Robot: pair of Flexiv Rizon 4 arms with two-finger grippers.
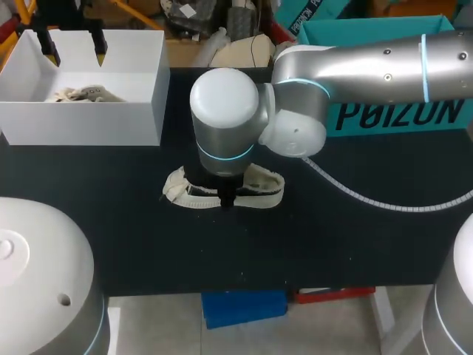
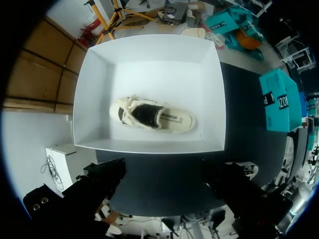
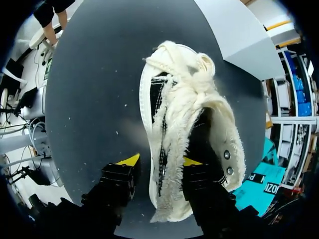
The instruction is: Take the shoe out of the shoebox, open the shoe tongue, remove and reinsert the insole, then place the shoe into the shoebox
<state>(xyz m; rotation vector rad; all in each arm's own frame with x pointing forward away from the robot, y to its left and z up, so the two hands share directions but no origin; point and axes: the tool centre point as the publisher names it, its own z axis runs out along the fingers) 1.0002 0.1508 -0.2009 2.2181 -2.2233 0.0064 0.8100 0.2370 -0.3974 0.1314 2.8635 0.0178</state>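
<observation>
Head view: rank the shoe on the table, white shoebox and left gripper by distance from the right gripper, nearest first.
1. The shoe on the table, directly under the right gripper.
2. The white shoebox, back left.
3. The left gripper, over the box's far side.

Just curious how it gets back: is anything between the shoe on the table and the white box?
Nothing visible lies on the table between the shoe and the shoebox. Another shoe already lies inside the box, though, and the left gripper hangs above its opening.
</observation>
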